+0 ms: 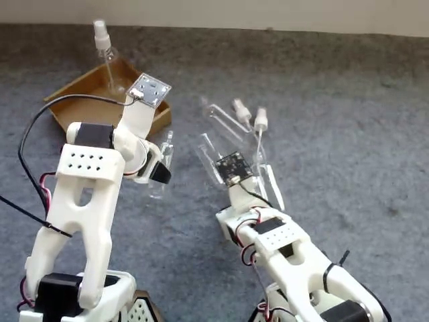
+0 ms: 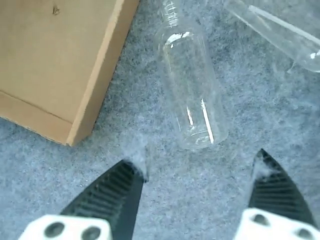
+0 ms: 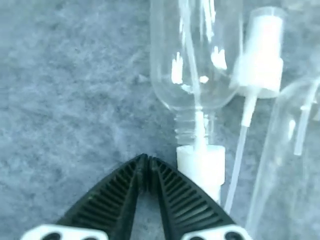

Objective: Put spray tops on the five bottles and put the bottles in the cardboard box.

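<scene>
Left gripper gapes wide, empty, over the capless bottle lying just beside the box, far left on the table; best to straddle its middle before closing. Right gripper, closed and empty, sits beside a top.

High cam sits behind both arms, looking down over the table; wrist cams hang way closer, staring past left gripper and right gripper; left cam and high cam share the cardboard box edge.
</scene>
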`<state>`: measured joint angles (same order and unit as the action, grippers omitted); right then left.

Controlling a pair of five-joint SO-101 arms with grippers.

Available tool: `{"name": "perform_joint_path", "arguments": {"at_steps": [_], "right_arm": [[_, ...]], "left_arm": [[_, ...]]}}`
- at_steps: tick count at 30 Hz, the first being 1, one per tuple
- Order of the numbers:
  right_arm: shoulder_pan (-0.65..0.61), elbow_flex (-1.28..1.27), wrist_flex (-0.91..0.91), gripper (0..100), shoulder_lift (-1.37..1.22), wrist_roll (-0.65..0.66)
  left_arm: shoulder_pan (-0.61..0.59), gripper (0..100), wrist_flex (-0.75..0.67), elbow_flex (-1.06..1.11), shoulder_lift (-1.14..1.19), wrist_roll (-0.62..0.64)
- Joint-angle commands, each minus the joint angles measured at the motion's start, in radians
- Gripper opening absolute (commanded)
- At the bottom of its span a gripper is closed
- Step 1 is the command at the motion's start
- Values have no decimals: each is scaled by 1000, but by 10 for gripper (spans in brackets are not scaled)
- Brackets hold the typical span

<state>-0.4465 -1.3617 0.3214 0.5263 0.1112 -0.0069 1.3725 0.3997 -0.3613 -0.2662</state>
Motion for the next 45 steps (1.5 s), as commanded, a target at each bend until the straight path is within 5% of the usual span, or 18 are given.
{"name": "perform_joint_path", "arguments": {"at_steps": [1,13,24,30,35,45], "right_arm": [[81,18,24,12,99,2],[127,-51,67,12,390,2],[237,-51,61,12,401,-5],[252,-51,61,12,401,-5],[254,-51,61,12,401,-5],[254,-51,61,12,401,2]], "left_arm": [[-4,277,-57,-13,-39,-37],[25,277,-110,-53,-16,-546],[168,277,-110,-306,375,-885],[232,274,-110,-446,492,-964],[289,274,-110,-484,524,-1148],[375,274,-127,-541,634,-1208]]}}
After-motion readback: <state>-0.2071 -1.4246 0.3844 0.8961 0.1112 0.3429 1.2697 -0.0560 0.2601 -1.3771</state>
